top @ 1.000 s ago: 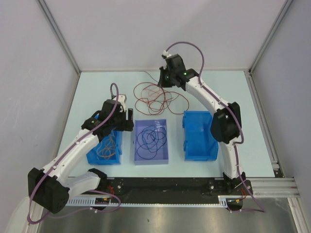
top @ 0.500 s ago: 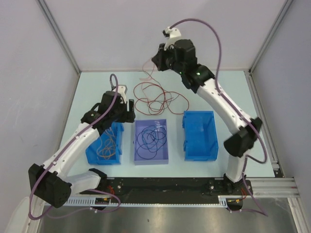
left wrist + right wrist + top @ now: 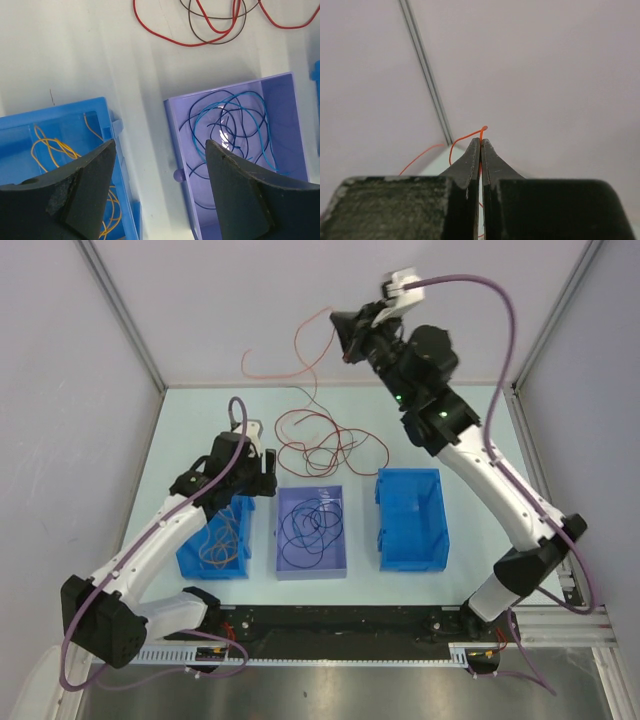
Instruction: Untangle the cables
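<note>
Orange wires and blue wires are binned; the red-brown tangle is left. The right tool pinches a red wire; the left tool is open.

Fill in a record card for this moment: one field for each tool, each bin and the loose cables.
Right tool: shut on a red cable, held high above the table
Left tool: open, above the gap between two bins
Loose pile: red and brown cables on the table, behind the bins
Left blue bin: orange cables
Purple bin: navy and light-blue cables
Right blue bin: no cable visible in the top view
</note>
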Available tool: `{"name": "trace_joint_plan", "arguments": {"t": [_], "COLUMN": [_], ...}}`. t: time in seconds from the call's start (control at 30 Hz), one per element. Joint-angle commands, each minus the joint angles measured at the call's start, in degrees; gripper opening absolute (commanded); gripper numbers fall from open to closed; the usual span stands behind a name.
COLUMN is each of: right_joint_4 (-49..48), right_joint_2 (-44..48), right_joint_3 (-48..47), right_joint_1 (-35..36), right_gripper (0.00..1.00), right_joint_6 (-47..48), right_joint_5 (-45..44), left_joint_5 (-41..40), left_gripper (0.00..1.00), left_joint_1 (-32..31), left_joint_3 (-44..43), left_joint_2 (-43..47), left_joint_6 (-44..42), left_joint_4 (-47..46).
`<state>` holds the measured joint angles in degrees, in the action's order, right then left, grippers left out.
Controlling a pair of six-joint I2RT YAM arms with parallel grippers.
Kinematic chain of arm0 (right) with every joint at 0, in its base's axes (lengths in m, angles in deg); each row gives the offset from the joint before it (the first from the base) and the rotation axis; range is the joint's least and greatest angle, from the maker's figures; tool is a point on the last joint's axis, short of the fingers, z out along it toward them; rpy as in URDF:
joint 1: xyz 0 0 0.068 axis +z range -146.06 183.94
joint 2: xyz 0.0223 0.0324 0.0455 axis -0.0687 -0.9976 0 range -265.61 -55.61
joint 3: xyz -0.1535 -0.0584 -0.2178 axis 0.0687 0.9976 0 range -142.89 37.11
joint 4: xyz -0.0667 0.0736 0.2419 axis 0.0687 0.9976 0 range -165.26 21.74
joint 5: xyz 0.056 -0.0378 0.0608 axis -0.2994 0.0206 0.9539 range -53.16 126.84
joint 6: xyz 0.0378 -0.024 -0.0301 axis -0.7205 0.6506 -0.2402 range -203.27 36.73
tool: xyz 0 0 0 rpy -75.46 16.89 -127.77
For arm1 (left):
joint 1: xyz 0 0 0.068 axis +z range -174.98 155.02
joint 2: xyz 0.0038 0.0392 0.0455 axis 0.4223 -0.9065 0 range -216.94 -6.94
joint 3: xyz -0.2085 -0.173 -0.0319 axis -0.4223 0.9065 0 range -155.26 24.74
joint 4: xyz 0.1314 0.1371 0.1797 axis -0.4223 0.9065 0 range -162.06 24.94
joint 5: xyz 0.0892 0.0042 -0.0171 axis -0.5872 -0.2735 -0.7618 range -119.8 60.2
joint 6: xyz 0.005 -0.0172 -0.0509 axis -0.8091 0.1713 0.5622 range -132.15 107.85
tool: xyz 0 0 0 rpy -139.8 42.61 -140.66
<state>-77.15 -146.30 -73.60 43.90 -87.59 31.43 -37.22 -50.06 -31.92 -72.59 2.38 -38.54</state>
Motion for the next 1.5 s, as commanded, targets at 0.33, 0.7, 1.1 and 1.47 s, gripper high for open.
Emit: {"name": "trace_joint_plan", "arguments": {"t": [0.33, 0.7, 1.1, 1.47], "right_joint_4": [9.6, 12.0, 15.7, 17.8], "right_joint_2": [-4.7, -4.9, 2.4, 14.6], "right_joint_3": [3.0, 4.4, 6.2, 10.7], "right_joint_1": [-0.6, -2.3, -2.8, -0.5], "right_gripper": [0.00, 0.00, 0.00, 0.00], "right_joint_6": [-2.0, -5.3, -3.2, 0.9], "right_joint_5": [-1.5, 3.4, 6.4, -3.0], "left_joint_5": [-0.9, 3.1, 12.2, 12.9], "left_gripper": [0.77, 0.79, 0.84, 0.85], "left_joint_1": [0.3, 0.4, 0.4, 0.4], "left_joint_3": [1.3, -1.3, -5.2, -4.6], "left_joint_2": [2.4, 2.3, 2.6, 2.7], "left_joint_6": [0.3, 1.1, 4.5, 4.9], "left_joint_4": [-2.1, -2.8, -7.3, -9.3]}}
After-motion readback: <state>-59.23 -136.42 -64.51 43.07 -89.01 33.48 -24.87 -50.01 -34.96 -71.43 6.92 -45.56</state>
